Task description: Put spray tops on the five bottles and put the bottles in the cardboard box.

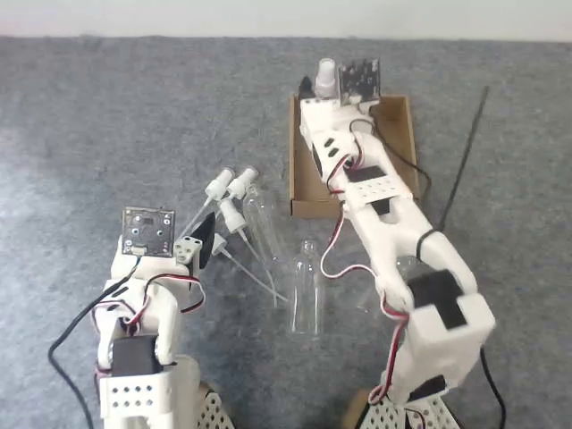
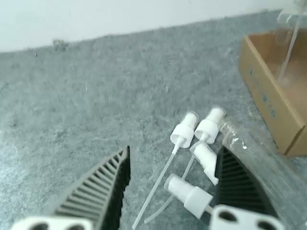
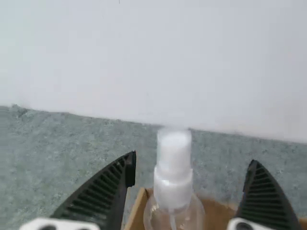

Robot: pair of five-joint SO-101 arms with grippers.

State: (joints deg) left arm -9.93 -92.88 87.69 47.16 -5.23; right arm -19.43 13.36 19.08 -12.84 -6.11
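Standing upright in the cardboard box (image 1: 300, 183), one capped bottle (image 3: 172, 167) sits between the released jaws of your right pincer (image 3: 192, 160). Four spray tops (image 2: 184, 132) and uncapped bottles (image 1: 306, 288) wait on the desk (image 1: 107, 116) by your left pincer (image 2: 175, 149), also released.

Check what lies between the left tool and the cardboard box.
Loose spray tops and a clear bottle lying on its side; the high view shows it.

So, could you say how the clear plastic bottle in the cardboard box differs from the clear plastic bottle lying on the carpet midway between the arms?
The boxed bottle wears a white spray top; the carpet bottle has a bare neck. The boxed bottle stands upright in the cardboard box; the carpet bottle lies flat. Both are clear.
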